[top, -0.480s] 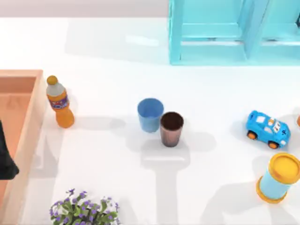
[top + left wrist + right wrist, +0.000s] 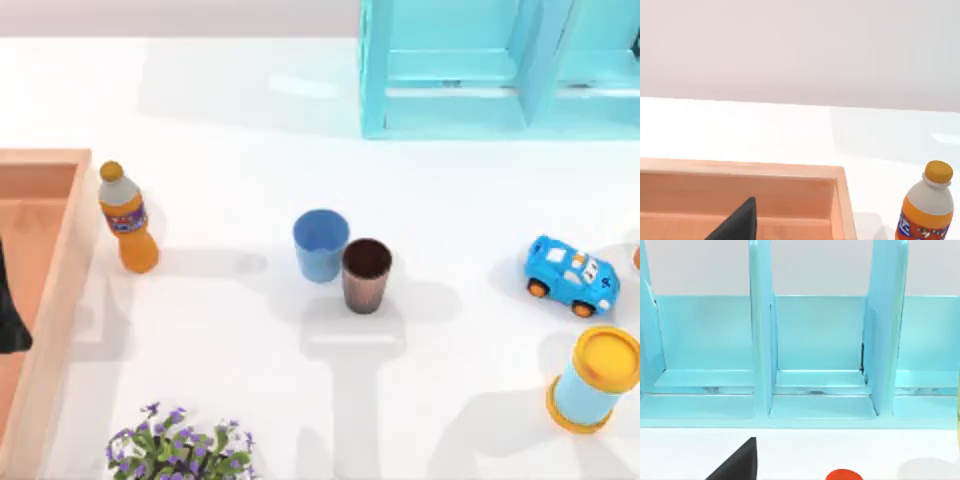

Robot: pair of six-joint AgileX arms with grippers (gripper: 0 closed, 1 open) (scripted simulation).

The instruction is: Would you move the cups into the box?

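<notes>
Two cups stand side by side at the middle of the table, a light blue cup and a dark brown ribbed cup touching or nearly touching to its right. Both are upright and free. The box, a light-wood crate with an orange-tan inside, lies at the left edge. My left arm hangs over the box's inside, far left of the cups. In the left wrist view a dark part of my left gripper sits above the box. A dark part of my right gripper faces the turquoise shelf.
An orange soda bottle stands just right of the box. A turquoise shelf frame fills the back right. A blue toy car and a blue cylinder with yellow lid sit at the right. Purple flowers are at the front.
My left arm has drawn a little to the left and back over the box. The cups and the other objects have not moved.
</notes>
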